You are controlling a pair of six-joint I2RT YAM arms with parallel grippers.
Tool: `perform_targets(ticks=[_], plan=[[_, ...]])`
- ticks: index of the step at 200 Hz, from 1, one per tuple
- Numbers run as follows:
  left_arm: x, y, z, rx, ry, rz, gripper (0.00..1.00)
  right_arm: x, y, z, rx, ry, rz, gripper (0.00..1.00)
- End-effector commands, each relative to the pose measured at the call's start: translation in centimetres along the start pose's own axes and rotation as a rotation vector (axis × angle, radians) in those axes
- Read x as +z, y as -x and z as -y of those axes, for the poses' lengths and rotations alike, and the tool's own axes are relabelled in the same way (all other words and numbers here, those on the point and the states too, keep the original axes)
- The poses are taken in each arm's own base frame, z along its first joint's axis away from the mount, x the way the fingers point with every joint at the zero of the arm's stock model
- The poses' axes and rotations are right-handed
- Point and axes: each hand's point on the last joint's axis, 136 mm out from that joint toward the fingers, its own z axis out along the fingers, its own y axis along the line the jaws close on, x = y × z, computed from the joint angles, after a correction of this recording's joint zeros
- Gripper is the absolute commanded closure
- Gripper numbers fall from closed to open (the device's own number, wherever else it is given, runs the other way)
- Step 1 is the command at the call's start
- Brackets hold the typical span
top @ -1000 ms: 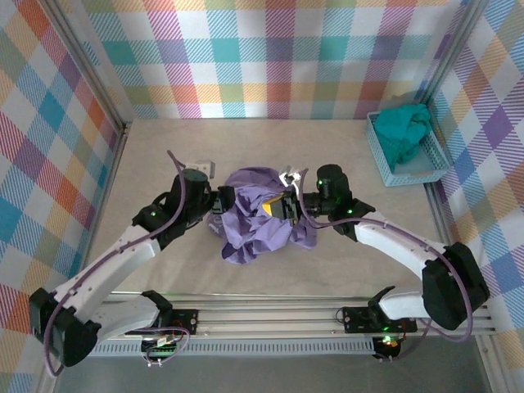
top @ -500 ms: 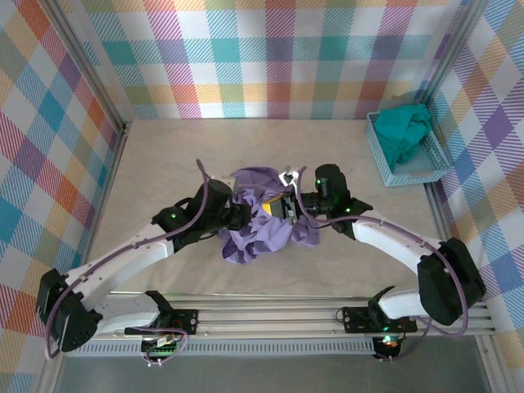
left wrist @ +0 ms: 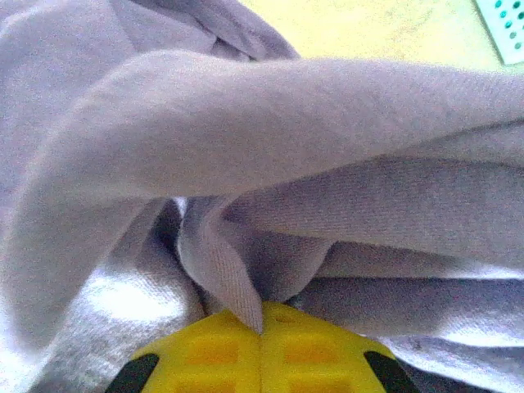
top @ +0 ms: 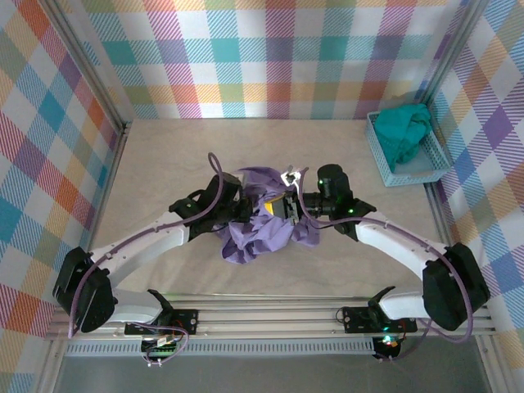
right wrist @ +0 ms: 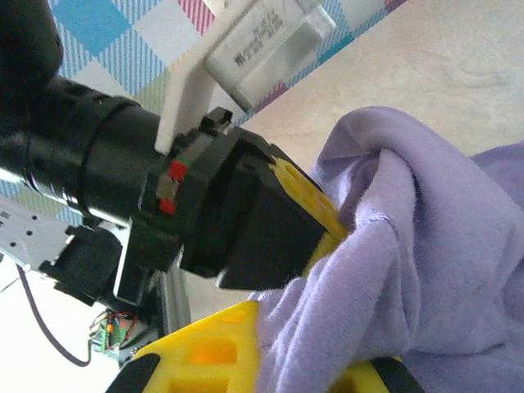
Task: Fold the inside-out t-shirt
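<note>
Table (top: 164,155): pale top. Both arms reach in from the near edge toward its middle.

Inside-out t-shirt (top: 260,233): lavender, bunched in a crumpled heap at table centre, between the two grippers. Not spread and no fold made yet. Judged an early stage, since the heap needs opening out before any folding.

Basket (top: 378,155): far right, by the wall, well apart from the shirt. Teal garment (top: 407,131) lies in it, not involved.

Left gripper (left wrist: 262,327): yellow fingers closed, with a thin ridge of purple cloth pinched in the seam between them. It bites the heap's left side.

Right gripper (right wrist: 304,372): clamped on a thicker bunch of the same cloth on the heap's right side. The left gripper's black body sits just beside it in the right wrist view.

Reading: two holds close together, one per side, probably so the arms can draw apart and pull the shirt open. Risk: the thin left pinch may slip.
</note>
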Motion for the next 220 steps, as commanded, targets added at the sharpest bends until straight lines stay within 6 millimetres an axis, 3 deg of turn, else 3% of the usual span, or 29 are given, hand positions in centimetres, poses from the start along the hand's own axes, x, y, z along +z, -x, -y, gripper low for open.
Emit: perform_targets(ticks=[1, 25, 47, 66, 89, 101, 121, 163, 181, 220], plan=[[-3.8, 3.5, 2.6, 0.001, -0.184, 0.124, 1.0, -1.9, 0.9, 0.5, -0.085, -0.082, 0.007, 1.0], [-9.1, 5.2, 5.5, -0.097, -0.535, 0.173, 1.0, -3.6, 0.7, 1.6, -0.136, -0.2, -0.011, 1.0], [-12.9, 6.0, 7.3, -0.138, -0.75, 0.182, 1.0, -3.6, 0.7, 2.4, -0.109, -0.235, -0.011, 0.98], [-14.3, 5.8, 8.2, -0.113, -0.81, 0.158, 1.0, -3.1, 0.8, 3.2, -0.054, -0.255, -0.001, 0.96], [-15.5, 6.0, 8.5, -0.087, -0.85, 0.17, 1.0, -3.7, 0.4, 6.7, 0.083, -0.448, -0.021, 0.9], [-15.8, 5.9, 8.5, -0.064, -0.85, 0.186, 1.0, -4.1, -0.1, 7.4, 0.125, -0.498, -0.047, 0.83], [-15.3, 5.8, 8.2, -0.032, -0.826, 0.196, 1.0, -4.6, 0.1, 6.3, 0.058, -0.49, -0.063, 0.69], [-14.9, 5.5, 7.9, 0.043, -0.787, 0.21, 1.0, -5.1, 0.9, 1.7, -0.326, -0.396, -0.054, 0.46], [-15.0, 5.5, 7.6, 0.069, -0.757, 0.22, 1.0, -4.7, 1.5, 0.5, -0.437, -0.378, -0.047, 0.44], [-14.9, 5.3, 7.3, 0.074, -0.733, 0.214, 1.0, -2.2, 1.7, -2.7, -0.582, -0.242, -0.059, 0.5]])
